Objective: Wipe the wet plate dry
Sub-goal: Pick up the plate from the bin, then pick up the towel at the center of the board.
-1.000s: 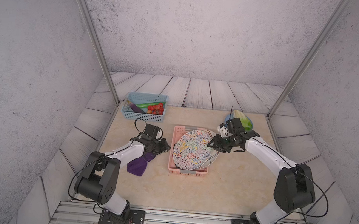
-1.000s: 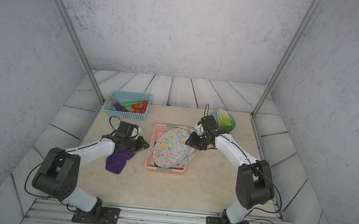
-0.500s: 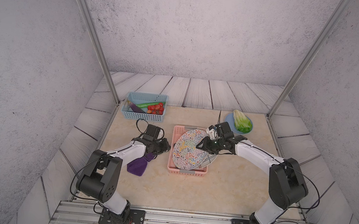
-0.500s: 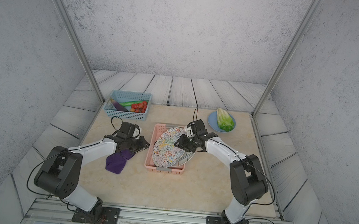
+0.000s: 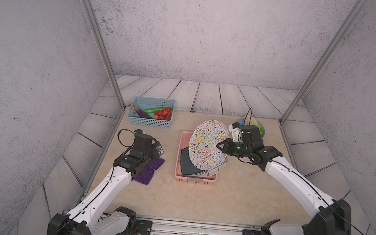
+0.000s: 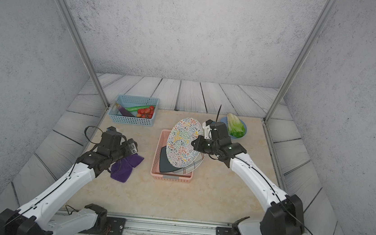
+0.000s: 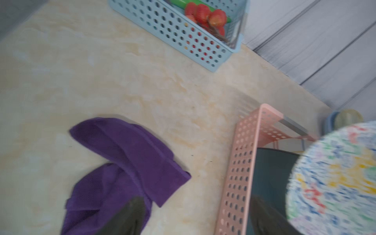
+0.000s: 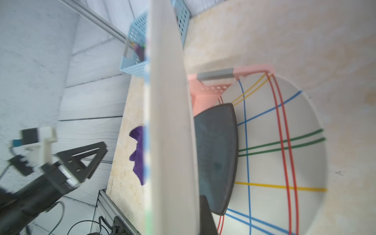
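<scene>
**Plate is up, cloth is not in hand: you have no wiping done.**

Your right gripper (image 5: 220, 146) is clamped on the rim of the patterned plate (image 5: 208, 143), which stands tilted on edge over the pink basket (image 5: 180, 176). Your left gripper (image 7: 195, 205) hangs with its jaws spread wide and empty over the purple cloth (image 7: 130, 154), which lies crumpled on the table. As I read it, only the lift is done; taking up the cloth and all the rubbing remain. Both top views hide your left fingers under the wrist, while the left wrist view shows them apart, one above the cloth. The right wrist view alone gives you the plate's pale underside, edge-on.
</scene>
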Motion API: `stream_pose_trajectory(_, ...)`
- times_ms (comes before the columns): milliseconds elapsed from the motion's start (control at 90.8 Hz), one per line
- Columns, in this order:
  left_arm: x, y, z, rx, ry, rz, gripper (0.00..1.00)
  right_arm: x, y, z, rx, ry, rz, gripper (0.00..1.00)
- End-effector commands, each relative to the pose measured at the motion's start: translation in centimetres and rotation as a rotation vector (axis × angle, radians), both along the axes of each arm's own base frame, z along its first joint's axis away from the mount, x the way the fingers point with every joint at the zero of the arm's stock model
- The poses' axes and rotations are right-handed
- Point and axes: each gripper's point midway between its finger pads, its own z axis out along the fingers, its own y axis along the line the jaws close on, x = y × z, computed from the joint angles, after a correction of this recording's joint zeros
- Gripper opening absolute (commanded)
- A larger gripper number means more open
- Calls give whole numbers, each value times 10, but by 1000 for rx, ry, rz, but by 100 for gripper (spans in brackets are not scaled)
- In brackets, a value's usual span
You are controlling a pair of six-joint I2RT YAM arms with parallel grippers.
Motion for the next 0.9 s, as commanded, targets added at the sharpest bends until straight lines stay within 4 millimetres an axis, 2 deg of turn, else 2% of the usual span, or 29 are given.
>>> stream_pose_trajectory(0,-10,31,-38,51,158,89,99,-12,-10,20,29,-64,-20,2)
stream_pose_trajectory(121,4,36,-68,48,274,93,99,-32,-16,36,83,-74,-16,2)
stream_pose_trajectory(275,24,17,-112,2,421,10,99,-50,-23,45,114,-77,-10,2)
stream_pose_trajectory(341,28,10,-127,-38,452,5,93,-54,-26,46,110,-81,-13,2)
stream_pose_trajectory(429,22,11,-146,-54,517,49,79,-57,-28,46,108,-80,-14,2)
stream_pose_trajectory(506,15,19,-157,-29,565,99,62,-58,-27,44,114,-76,-15,2)
stream_pose_trajectory(539,13,21,-161,-21,577,110,50,-57,-27,43,119,-72,-14,2)
stream_pose_trajectory(594,14,21,-160,-33,580,105,18,-56,-25,41,131,-65,-14,2)
stream_pose_trajectory(627,14,21,-152,-52,569,100,0,-55,-23,39,139,-61,-12,1)
stream_pose_trajectory(672,17,19,-132,-81,528,84,0,-54,-21,37,149,-57,-12,1)
stream_pose_trajectory(738,24,11,-71,-127,366,35,0,-53,-18,35,171,-53,-6,0)
stream_pose_trajectory(815,22,-32,8,-244,131,-145,0,-53,-12,37,217,-57,14,0)
stream_pose_trajectory(892,-1,-83,70,-303,-31,-334,0,-52,-6,40,291,-63,20,0)
